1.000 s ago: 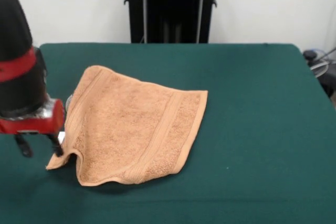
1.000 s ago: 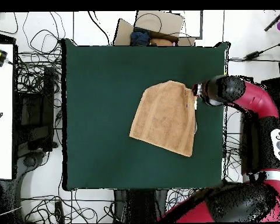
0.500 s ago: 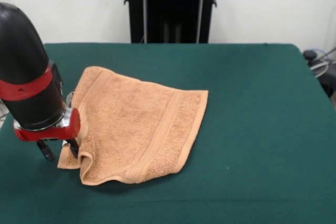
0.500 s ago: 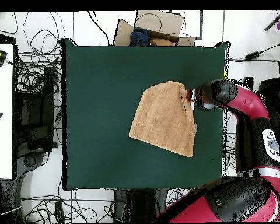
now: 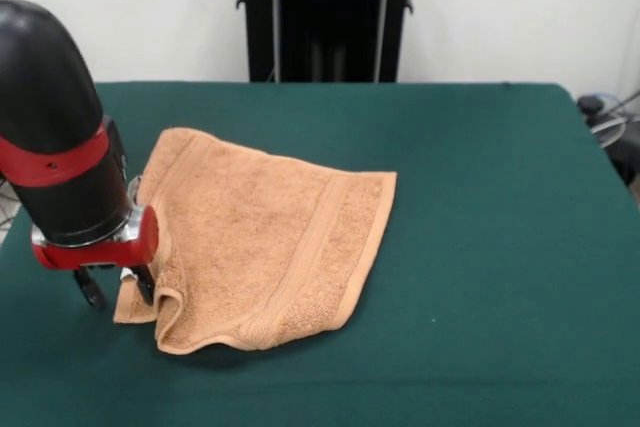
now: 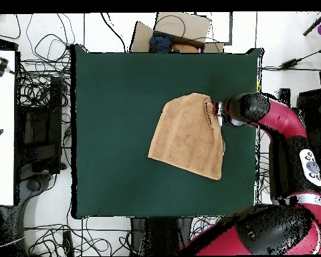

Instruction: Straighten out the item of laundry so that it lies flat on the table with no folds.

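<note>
The item of laundry (image 5: 265, 242), an orange-tan towel, lies on the green table (image 5: 480, 247) left of centre. Its near left corner is curled up into a small fold. My gripper (image 5: 118, 289) stands at that corner, open, with the towel's edge between its black fingers (image 5: 145, 285). In the overhead view the towel (image 6: 188, 134) lies toward the right side of the table (image 6: 116, 120), and the gripper (image 6: 219, 115) touches its upper right edge.
A black stand (image 5: 325, 12) rises behind the table's far edge. Cables (image 6: 43, 87) cover the floor around the table. A white bench (image 6: 1, 127) stands at the left and a cardboard box (image 6: 180, 30) at the top.
The gripper has moved in onto the towel's corner. The corner has been pushed inward and now curls up more.
</note>
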Robot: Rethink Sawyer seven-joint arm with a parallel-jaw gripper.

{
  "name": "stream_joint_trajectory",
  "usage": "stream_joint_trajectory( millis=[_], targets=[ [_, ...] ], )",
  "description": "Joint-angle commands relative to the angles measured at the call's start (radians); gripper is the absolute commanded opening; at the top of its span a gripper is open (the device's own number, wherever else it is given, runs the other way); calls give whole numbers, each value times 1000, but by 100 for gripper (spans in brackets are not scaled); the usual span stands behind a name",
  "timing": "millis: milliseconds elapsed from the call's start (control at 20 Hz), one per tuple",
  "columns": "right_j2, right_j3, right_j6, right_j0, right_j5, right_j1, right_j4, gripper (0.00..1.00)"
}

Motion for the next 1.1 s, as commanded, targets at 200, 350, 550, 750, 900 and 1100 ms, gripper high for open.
stream_joint_trajectory(
  millis=[200, 350, 550, 750, 900, 1100],
  targets=[
    [-25, 182, 6, 22, -92, -40, -44, 100],
    [-36, 229, 44, 29, -131, -68, -49, 100],
    [-52, 281, 81, 39, -198, -95, -63, 100],
    [-76, 355, 133, 62, -277, -142, -73, 100],
    [-98, 390, 154, 81, -325, -170, -75, 100],
    [-105, 379, 118, 81, -329, -163, -59, 100]
  ],
)
